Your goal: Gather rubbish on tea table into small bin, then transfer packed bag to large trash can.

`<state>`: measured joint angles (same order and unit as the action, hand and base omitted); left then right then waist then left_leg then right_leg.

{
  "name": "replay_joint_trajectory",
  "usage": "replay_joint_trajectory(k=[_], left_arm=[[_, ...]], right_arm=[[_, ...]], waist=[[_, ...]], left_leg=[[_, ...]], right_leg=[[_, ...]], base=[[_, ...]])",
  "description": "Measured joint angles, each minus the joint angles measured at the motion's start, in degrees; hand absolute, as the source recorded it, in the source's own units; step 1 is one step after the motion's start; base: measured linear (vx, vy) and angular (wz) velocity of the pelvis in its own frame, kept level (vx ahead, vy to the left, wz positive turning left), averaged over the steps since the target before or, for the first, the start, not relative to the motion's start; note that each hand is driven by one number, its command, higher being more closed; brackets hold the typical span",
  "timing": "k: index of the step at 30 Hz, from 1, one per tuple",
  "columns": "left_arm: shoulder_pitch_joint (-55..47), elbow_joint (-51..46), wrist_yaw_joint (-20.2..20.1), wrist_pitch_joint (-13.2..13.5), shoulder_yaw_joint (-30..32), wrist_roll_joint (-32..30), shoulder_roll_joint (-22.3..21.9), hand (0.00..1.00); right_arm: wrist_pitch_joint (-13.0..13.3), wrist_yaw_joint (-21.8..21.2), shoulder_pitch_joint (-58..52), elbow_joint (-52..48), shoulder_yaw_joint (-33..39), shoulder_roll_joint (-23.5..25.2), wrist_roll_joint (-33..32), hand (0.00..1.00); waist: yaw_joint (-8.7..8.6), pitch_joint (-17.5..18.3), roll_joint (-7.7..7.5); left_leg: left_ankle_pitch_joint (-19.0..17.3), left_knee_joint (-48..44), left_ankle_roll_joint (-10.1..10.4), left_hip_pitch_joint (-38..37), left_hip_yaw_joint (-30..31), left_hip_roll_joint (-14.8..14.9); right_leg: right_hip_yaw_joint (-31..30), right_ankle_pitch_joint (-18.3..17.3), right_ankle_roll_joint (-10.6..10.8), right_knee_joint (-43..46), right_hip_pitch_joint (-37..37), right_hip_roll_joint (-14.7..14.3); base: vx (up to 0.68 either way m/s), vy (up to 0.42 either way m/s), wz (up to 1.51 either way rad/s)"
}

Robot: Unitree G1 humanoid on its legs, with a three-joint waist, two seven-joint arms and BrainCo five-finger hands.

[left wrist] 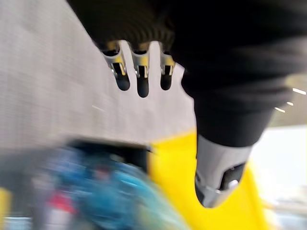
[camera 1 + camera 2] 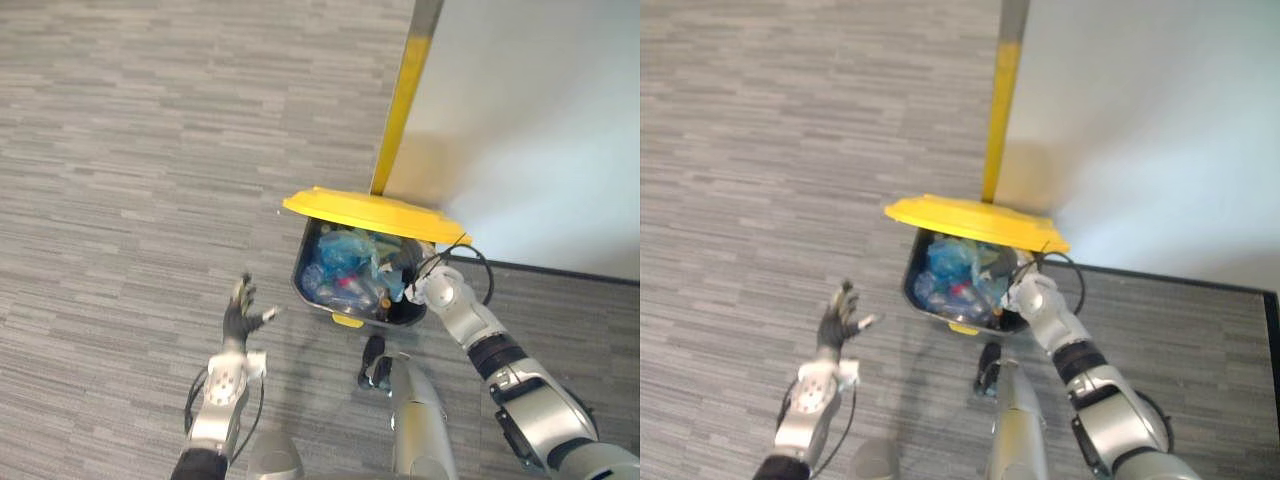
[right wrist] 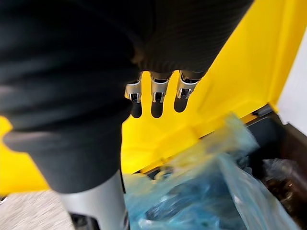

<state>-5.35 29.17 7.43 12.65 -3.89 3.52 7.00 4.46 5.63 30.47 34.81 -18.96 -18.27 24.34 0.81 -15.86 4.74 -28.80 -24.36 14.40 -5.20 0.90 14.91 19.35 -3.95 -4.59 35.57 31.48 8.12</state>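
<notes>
Basically done, I reckon: the crinkly blue plastic bag (image 2: 345, 255) sits in the big dark yellow-lidded trash can (image 2: 299, 281). My right hand (image 2: 432, 290) hovers by its 4 o'clock rim, fingers loose and empty; my left hand (image 2: 240, 318) is splayed wide at 8 o'clock.

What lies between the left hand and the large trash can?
Bare grey carpet separates the left hand from the large trash can, in the left eye view.

Grey carpet (image 2: 120, 150) in streaky woven bands covers the floor to the left of a pale, bare wall (image 2: 540, 100). A yellow post (image 2: 405, 100), grey at its top, stands at the wall's left edge. A dark skirting strip (image 2: 560, 270) lines the wall's foot, below a bright patch of light.
</notes>
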Motion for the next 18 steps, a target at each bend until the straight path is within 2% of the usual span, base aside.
replay_joint_trajectory(k=[2,3,4,5,6,7,8,9,11,12,13,14,15,16,17,18], left_arm=[[-0.2,6.8,-0.5,-1.2,0.6,-1.5,0.0,0.00],[-0.7,9.9,-1.0,-1.7,1.8,-2.6,-0.1,0.00],[-0.7,12.9,-1.2,-2.2,3.7,-3.7,-0.1,0.00],[-0.7,14.0,-1.2,-2.4,4.3,-4.0,-0.1,0.00],[-1.1,15.8,-1.2,-2.8,5.4,-4.5,-0.5,0.00],[-1.7,16.6,-1.2,-3.1,6.2,-4.9,-1.2,0.00],[-2.6,18.1,-1.2,-3.7,6.9,-5.4,-1.1,0.00],[-2.7,18.9,-1.1,-4.3,7.4,-5.5,-0.5,0.00],[-2.3,18.9,-1.1,-4.4,7.0,-5.6,-0.2,0.00],[-2.2,18.8,-1.1,-4.4,6.7,-5.6,-0.4,0.00],[-2.2,19.1,-1.0,-4.5,6.1,-5.6,-0.9,0.00],[-1.9,19.5,-1.0,-4.5,5.7,-5.6,-1.0,0.00],[-0.7,21.1,-1.1,-4.6,4.7,-5.7,-1.6,0.00],[-0.4,21.5,-1.0,-4.6,4.5,-5.8,-2.1,0.00],[-0.4,22.2,-0.9,-4.5,4.5,-5.8,-3.1,0.00],[-0.2,23.8,-0.7,-4.5,4.7,-5.8,-4.3,0.00]], right_arm=[[0.0,0.1,-2.6,-0.1,2.0,3.0,0.0,0.00],[0.1,0.3,-5.1,-0.1,2.5,4.8,-0.2,0.00],[0.3,0.2,-8.4,-0.7,2.5,6.6,-0.3,0.00],[0.3,0.2,-10.5,-1.4,2.6,7.1,-0.4,0.00],[0.3,-0.1,-15.1,-3.7,2.8,7.0,-0.6,0.00],[0.5,-0.6,-18.5,-5.2,2.9,7.2,-0.7,0.00],[0.7,-1.0,-23.8,-6.5,3.3,7.6,-0.9,0.00],[1.1,-1.6,-30.4,-6.3,4.8,8.3,-1.8,0.00],[1.3,-2.3,-36.1,-2.1,8.1,9.5,-1.9,0.00],[1.7,-2.8,-37.7,1.0,10.0,10.0,-2.8,0.00],[2.9,-2.7,-37.4,6.6,14.9,11.4,-3.8,0.00],[3.0,-2.6,-36.9,8.2,16.0,11.5,-4.3,0.00],[3.0,-2.0,-35.4,14.3,18.9,11.5,-5.4,0.00],[2.9,-1.7,-35.2,16.1,19.5,11.6,-6.2,0.00],[2.6,-1.1,-35.2,18.8,20.0,11.2,-7.2,0.00],[1.8,-0.7,-34.9,22.0,21.2,10.6,-8.9,0.00]], waist=[[0.54,0.5,-1.15],[0.81,1.1,-2.46],[0.60,0.6,-4.09],[0.39,0.4,-4.79],[0.15,0.3,-5.41],[0.11,0.0,-4.84],[-1.13,0.5,-5.69],[-1.95,1.2,-6.57],[-2.43,2.4,-7.28],[-3.06,3.5,-7.52],[-3.73,4.7,-8.45],[-3.89,4.8,-8.69],[-3.94,5.1,-8.94],[-3.86,5.6,-8.50],[-3.37,7.2,-7.36],[-2.73,9.2,-5.34]], left_leg=[[-0.5,-0.6,-1.7,-1.8,-1.2,-2.0],[-1.4,-0.9,-3.5,-2.4,-2.8,-3.8],[-2.1,-1.0,-4.8,-3.5,-4.4,-6.1],[-2.0,-0.9,-4.9,-3.8,-4.6,-7.1],[-0.6,-0.8,-6.8,-3.7,-7.0,-7.4],[0.5,-0.5,-8.0,-3.4,-9.8,-7.1],[1.8,0.1,-8.9,-2.9,-10.9,-7.7],[3.9,2.7,-9.9,-2.4,-10.8,-8.2],[7.8,7.2,-10.7,-0.1,-10.6,-8.7],[9.6,8.5,-11.2,2.2,-10.1,-9.1],[12.5,9.2,-11.1,5.7,-10.1,-10.0],[13.0,9.0,-10.8,6.5,-10.1,-10.2],[14.2,9.5,-10.6,7.0,-10.6,-10.9],[14.7,10.3,-10.4,6.9,-10.6,-10.9],[15.2,12.0,-10.3,6.8,-11.3,-10.5],[16.4,14.1,-10.5,7.1,-12.6,-9.6]], right_leg=[[-1.6,2.3,0.3,-1.8,-1.7,0.4],[-3.3,5.1,0.7,-4.0,-1.8,0.4],[-4.6,9.8,1.5,-8.1,-3.6,0.5],[-4.9,12.6,2.7,-10.8,-4.6,0.6],[-5.8,23.1,9.9,-19.2,-6.7,-0.9],[-5.9,24.0,11.4,-17.5,-6.3,-0.7],[-6.4,15.3,7.1,-6.9,-5.0,0.1],[-8.0,7.6,7.8,1.7,-6.0,-0.3],[-9.8,0.1,7.3,5.9,-8.9,-1.3],[-11.0,-2.5,8.2,6.1,-10.2,-1.7],[-14.0,-6.8,9.6,3.5,-13.2,-1.8],[-14.6,-7.4,10.1,2.5,-13.5,-1.7],[-14.6,-7.7,10.5,-1.2,-14.3,-1.5],[-14.5,-7.7,10.5,-3.9,-15.4,-1.9],[-15.0,-7.5,10.1,-9.7,-17.3,-3.1],[-15.6,-5.4,6.7,-18.0,-19.6,-4.6]], base=[[-0.12,0.084,-0.39],[-0.24,0.152,-0.74],[-0.29,0.177,-0.76],[-0.43,0.240,-0.85],[-0.37,0.179,-0.78],[-0.47,0.214,-0.89],[-0.44,0.183,-0.57],[-0.42,0.160,-0.33],[-0.34,0.097,-0.15],[-0.35,0.061,-0.17],[-0.21,0.028,-0.09],[-0.23,-0.041,-0.02],[-0.13,-0.052,0.04],[-0.15,-0.056,-0.17],[-0.09,-0.046,-0.50],[-0.10,-0.042,-0.55]])
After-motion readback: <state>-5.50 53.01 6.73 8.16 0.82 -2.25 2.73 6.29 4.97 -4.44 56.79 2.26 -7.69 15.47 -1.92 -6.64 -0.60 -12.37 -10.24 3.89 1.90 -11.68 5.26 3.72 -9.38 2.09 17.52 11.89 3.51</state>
